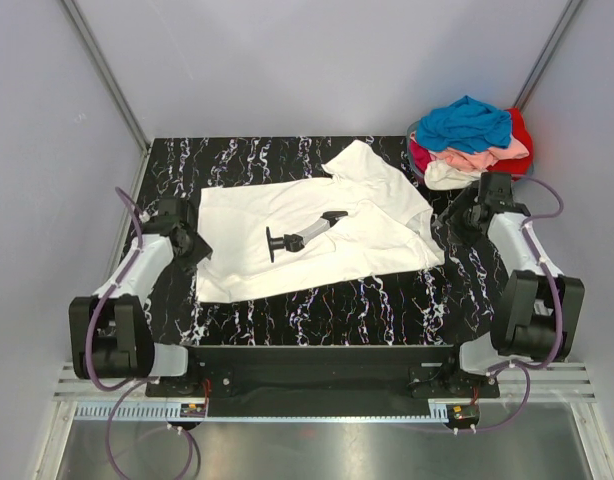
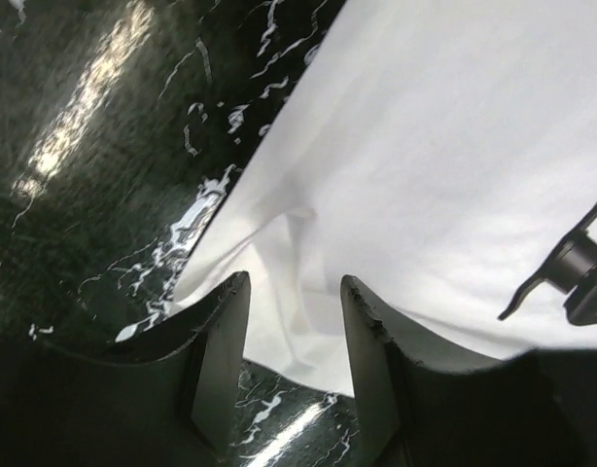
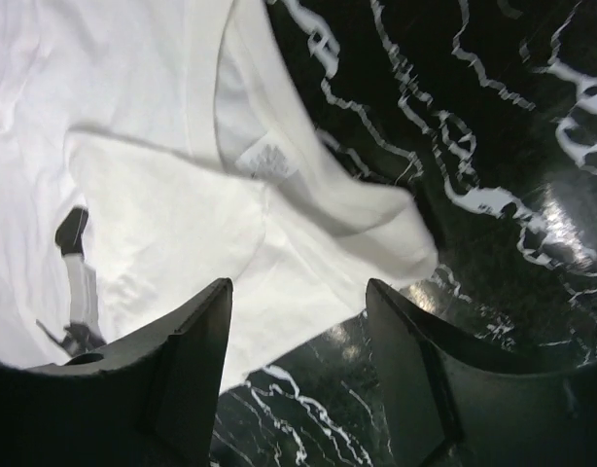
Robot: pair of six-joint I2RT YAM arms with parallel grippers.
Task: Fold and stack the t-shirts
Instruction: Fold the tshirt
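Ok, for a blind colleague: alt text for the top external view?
A cream-white t-shirt lies spread on a black marbled table, a small tool on it. The left gripper and right gripper flank it; coloured shirts are piled far right.

Cream-white t-shirt (image 1: 372, 230) lies spread on the table (image 1: 317, 320); blue, pink, red and cream tees (image 1: 472, 140) heaped at its far-right corner.

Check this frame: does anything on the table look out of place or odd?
Yes. A black and grey handle-like tool lies in the middle of the spread cream-white cotton t-shirt; it belongs to no garment and would get in the way of folding. What it is cannot be told.
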